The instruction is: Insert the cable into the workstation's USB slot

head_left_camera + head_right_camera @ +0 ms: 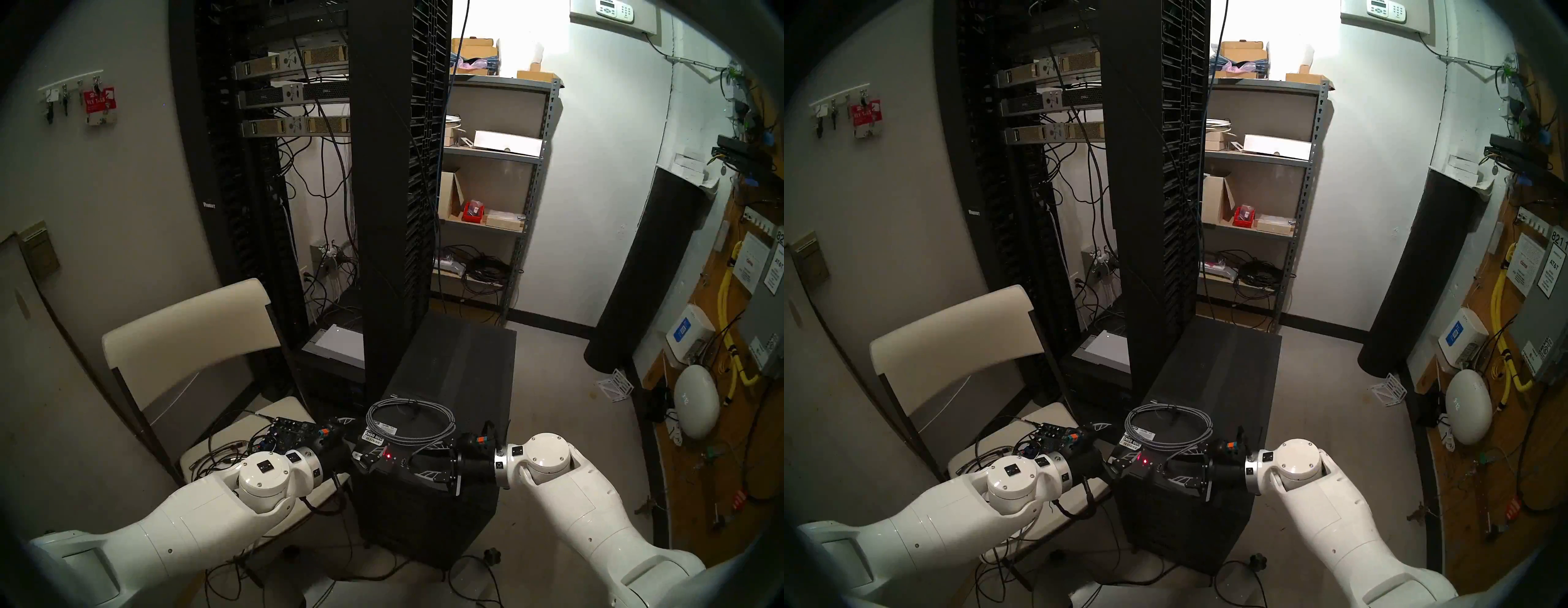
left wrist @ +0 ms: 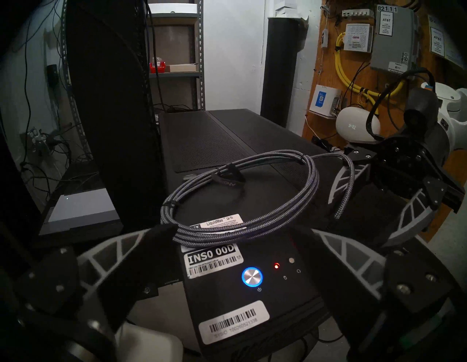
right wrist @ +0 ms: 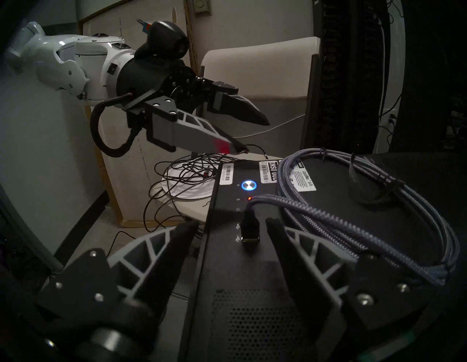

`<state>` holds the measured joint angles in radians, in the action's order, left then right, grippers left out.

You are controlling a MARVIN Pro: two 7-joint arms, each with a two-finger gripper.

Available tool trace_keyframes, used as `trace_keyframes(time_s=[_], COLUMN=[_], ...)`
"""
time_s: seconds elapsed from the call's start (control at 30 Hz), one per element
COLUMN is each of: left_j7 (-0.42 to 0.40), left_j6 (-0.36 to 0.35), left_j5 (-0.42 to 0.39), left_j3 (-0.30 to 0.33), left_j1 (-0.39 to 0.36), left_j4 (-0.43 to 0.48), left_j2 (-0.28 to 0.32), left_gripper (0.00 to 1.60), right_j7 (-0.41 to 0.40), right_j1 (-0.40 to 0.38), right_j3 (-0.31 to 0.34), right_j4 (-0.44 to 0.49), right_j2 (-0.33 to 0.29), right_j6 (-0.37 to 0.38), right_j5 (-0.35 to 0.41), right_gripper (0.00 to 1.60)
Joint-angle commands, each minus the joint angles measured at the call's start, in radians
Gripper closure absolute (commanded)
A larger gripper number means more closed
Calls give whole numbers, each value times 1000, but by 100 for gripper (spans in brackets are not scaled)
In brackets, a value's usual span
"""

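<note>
Both arms reach in from the two sides and meet over the front edge of the workstation point(image 1: 428, 492), each wrist pointing inward and slightly down. The left gripper point(image 2: 235, 235) has its fingers spread wide on either side of the front left corner, holding nothing. The right gripper point(image 3: 231, 227) stands with its fingers apart, one on each side of the plug point(image 3: 250, 231) and clear of it.

The cable point(image 1: 409, 420) lies coiled on the workstation's top, near the front edge. One strand leaves the coil and ends in the plug, which sits in a slot on the front strip beside the USB marks.

Only the right wrist view shows the plug seated and the gaps around it; from the head that spot shows only small between the right gripper's fingertips. Both wrist views show the power button point(image 2: 252, 277) lit blue, a red light beside it, and the barcode stickers.

The server rack point(image 1: 399, 191) stands right against the workstation's back left corner. A chair point(image 1: 191, 339) with loose thin wires on its seat crowds the left side. To the right the floor is open.
</note>
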<state>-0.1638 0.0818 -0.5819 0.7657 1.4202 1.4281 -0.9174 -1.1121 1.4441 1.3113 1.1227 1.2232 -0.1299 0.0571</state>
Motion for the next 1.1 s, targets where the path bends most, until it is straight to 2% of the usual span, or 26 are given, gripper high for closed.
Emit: trace_keyframes(time_s=[0.0, 0.17, 0.37, 0.8, 1.0, 1.03, 1.07], left_j7=[9, 18, 38, 40, 40, 40, 40], left_j6=[3, -7, -4, -1, -4, -4, -5], left_j5=[-21, -40, -64, -78, -84, -85, -86], left_j3=[21, 34, 54, 65, 68, 68, 68], left_j1=[-15, -31, -35, -33, -31, -30, -30], left_j4=[23, 30, 53, 118, 144, 147, 149], left_j2=[-12, -21, -26, 0, 16, 18, 19], left_gripper=[0, 0, 0, 0, 0, 0, 0], right_j7=[3, 6, 14, 25, 63, 60, 78], right_j1=[55, 95, 170, 260, 319, 310, 325], right_j3=[24, 47, 91, 218, 294, 300, 314], right_j4=[68, 93, 186, 358, 456, 438, 462], right_j2=[-18, -33, -65, -131, -155, -152, -154], right_j6=[7, 13, 23, 1, 31, 22, 37], right_j5=[22, 27, 43, 80, 81, 87, 81], right_gripper=[34, 31, 32, 28, 25, 24, 23])
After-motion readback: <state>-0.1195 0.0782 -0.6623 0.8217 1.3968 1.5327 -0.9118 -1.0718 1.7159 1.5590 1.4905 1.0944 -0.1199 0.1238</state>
